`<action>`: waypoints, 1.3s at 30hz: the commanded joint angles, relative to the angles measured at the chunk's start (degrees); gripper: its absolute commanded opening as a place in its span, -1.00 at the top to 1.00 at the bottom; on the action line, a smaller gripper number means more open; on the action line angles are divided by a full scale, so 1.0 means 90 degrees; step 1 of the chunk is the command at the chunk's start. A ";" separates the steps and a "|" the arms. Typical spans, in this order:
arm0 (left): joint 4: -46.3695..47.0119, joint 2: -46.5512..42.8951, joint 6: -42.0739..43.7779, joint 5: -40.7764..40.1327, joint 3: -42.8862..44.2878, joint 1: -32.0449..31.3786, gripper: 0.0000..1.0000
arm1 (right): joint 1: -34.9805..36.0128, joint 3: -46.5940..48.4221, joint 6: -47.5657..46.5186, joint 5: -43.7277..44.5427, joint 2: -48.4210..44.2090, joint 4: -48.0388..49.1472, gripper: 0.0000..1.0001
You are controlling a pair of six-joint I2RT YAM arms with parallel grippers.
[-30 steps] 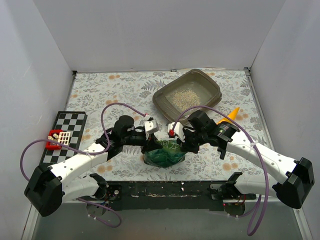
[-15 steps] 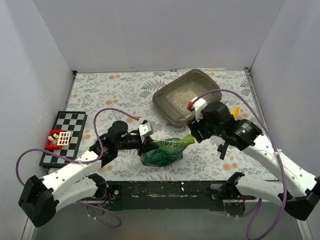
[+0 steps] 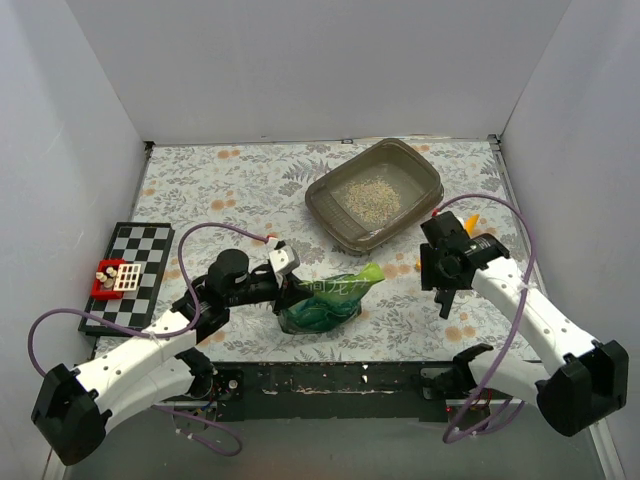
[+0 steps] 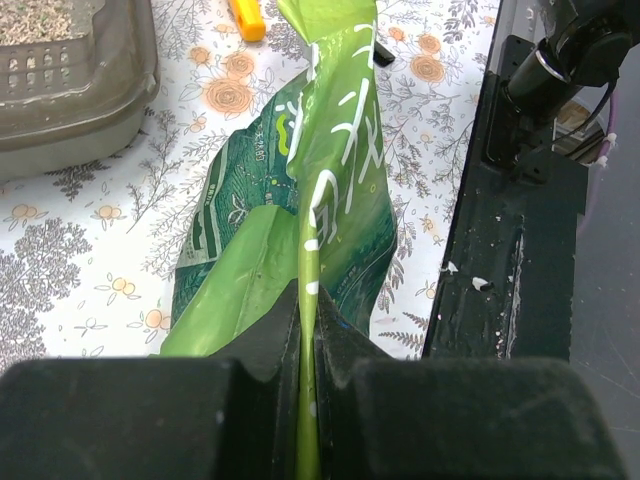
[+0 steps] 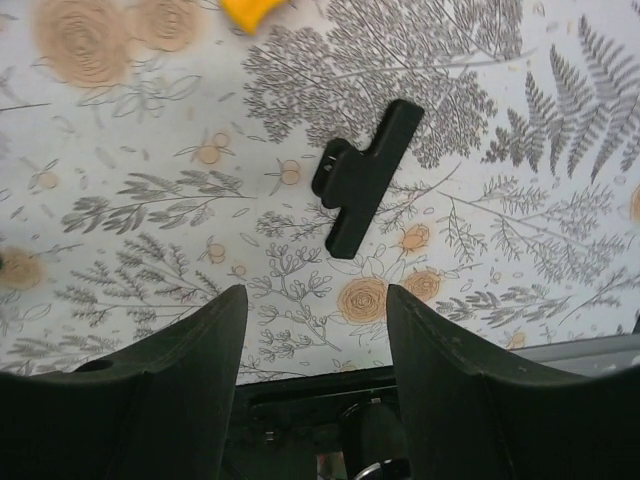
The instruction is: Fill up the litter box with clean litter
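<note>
With the left claw (image 4: 308, 298) clamped on just the bag (image 4: 340, 180) edge and the right claw (image 5: 315, 305) apart, empty, the bag may slip and spill beside the box (image 3: 330, 215)

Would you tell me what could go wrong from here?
The left gripper pinches only a thin edge of the sagging green bag; lifting could let it slip or spill short of the litter box. The open right gripper hangs over a loose black clip and might knock it.

Glossy crinkled plastic-film bag (image 4: 330, 200), matt smooth plastic litter box (image 3: 340, 228) w/ gritty clean litter (image 3: 372, 195), matt blk plastic clip (image 5: 365, 175)
</note>
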 commanded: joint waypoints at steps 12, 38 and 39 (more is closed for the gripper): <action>0.0246 -0.0412 -0.0453 -0.0578 0.0164 -0.0111 1.00 | -0.0883 -0.0765 0.1161 0.0375 0.1614 0.0920 -0.10; 0.0158 -0.0529 -0.0277 -0.0803 0.0125 -0.0306 1.00 | -0.0902 -0.0834 0.1601 0.0970 0.2357 0.1350 0.97; 0.0149 -0.0510 -0.0257 -0.0812 0.0135 -0.0316 1.00 | -0.0902 -0.0844 0.1582 0.0970 0.2279 0.1350 0.97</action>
